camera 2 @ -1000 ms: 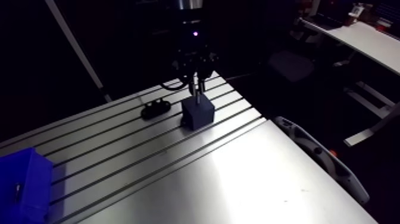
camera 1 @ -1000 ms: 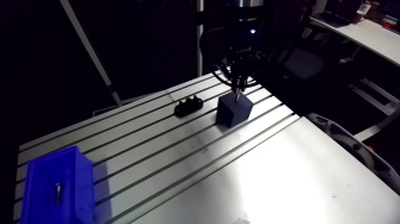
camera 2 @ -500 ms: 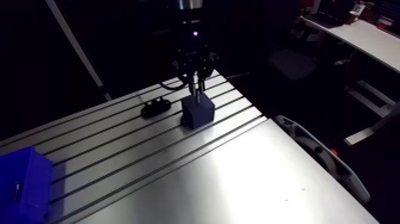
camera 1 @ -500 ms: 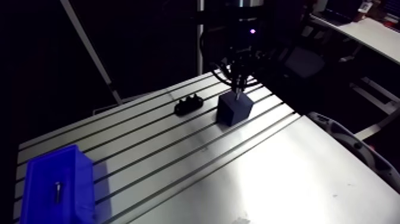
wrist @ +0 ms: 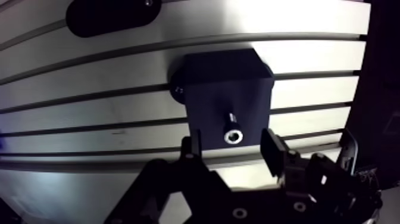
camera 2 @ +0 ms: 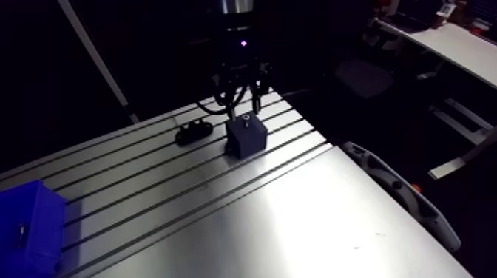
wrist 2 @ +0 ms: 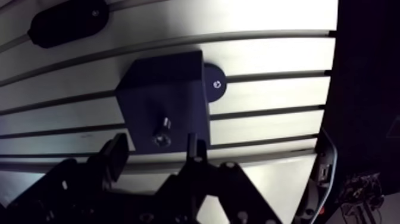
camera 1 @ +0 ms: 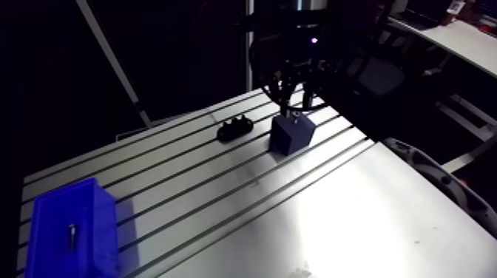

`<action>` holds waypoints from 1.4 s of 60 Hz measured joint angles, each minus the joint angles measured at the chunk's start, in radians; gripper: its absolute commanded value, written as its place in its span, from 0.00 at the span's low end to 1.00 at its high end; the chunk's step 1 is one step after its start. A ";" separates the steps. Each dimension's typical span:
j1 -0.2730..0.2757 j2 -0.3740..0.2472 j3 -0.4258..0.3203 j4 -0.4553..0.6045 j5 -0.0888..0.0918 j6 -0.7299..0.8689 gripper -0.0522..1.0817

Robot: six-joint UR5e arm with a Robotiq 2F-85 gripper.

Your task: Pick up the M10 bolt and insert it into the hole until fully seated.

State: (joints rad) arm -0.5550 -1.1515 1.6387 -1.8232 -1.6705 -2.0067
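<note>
A dark blue block (wrist: 226, 89) stands on the slotted table (camera 1: 355, 214). The M10 bolt (wrist: 232, 130) sits upright in the hole in the block's top face, with its socket head up and some of its shank showing above the block. My gripper (wrist: 233, 146) hangs straight above it and is open. One dark finger (wrist: 195, 143) stands on each side of the bolt head, with a gap on both sides and neither touching it. In the arm view the gripper (camera 1: 294, 100) is just over the block (camera 1: 292, 133).
A black oval fixture (camera 1: 234, 130) lies on the table just beside the block, ahead of the gripper in the wrist view. A blue bin (camera 1: 44, 222) with a small bolt (camera 1: 72, 238) in it stands at the table's near left corner.
The fingers, which were close together on the bolt over the block, have spread apart. The bolt now stands in the block on its own.
</note>
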 measured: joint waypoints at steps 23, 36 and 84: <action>-0.003 -0.008 -0.001 -0.002 0.002 -0.012 0.05; 0.004 -0.030 -0.014 0.015 0.005 -0.012 0.05; 0.149 -0.144 -0.171 0.228 0.012 0.070 0.05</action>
State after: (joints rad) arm -0.4060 -1.2956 1.4674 -1.5953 -1.6582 -1.9364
